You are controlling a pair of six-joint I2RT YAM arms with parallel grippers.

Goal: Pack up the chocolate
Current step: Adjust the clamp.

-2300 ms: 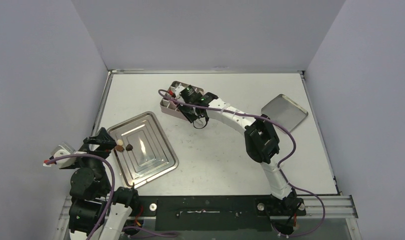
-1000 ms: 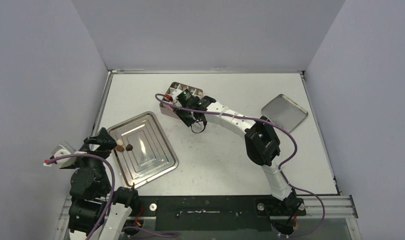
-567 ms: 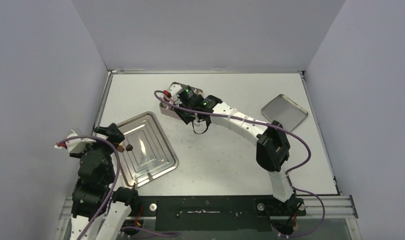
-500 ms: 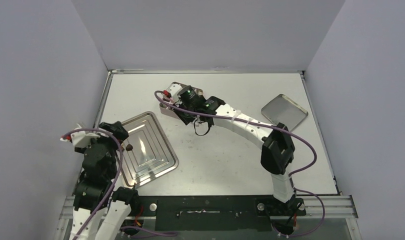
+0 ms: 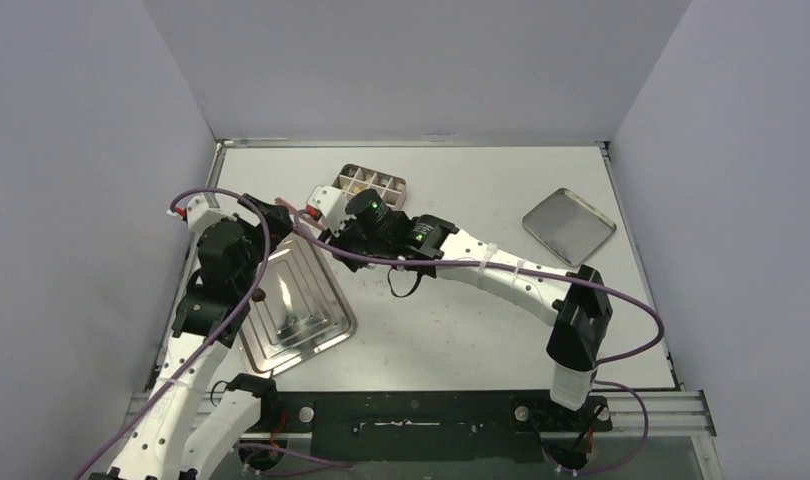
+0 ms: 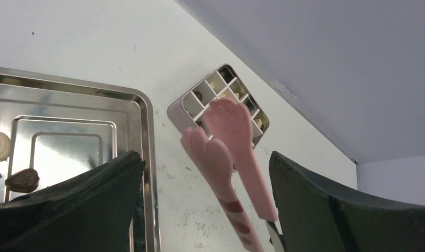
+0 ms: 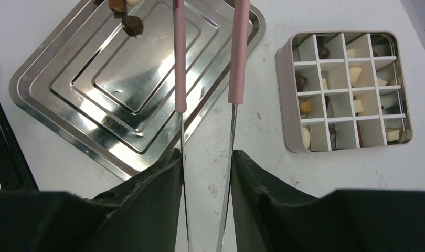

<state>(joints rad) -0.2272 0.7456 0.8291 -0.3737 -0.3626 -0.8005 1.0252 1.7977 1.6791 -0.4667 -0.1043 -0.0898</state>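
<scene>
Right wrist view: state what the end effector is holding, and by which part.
The right end effector holds pink tongs, gripped by their thin metal arms just below the pink sleeves. Both arms sit between its fingers.

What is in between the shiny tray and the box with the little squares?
Mostly white table. One pink arm of the tongs, held by the right gripper, crosses that gap. The left wrist view shows it best.

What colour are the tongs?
Pink tongs, with darker pink stripes near the handle end; clearest in the left wrist view.
</scene>
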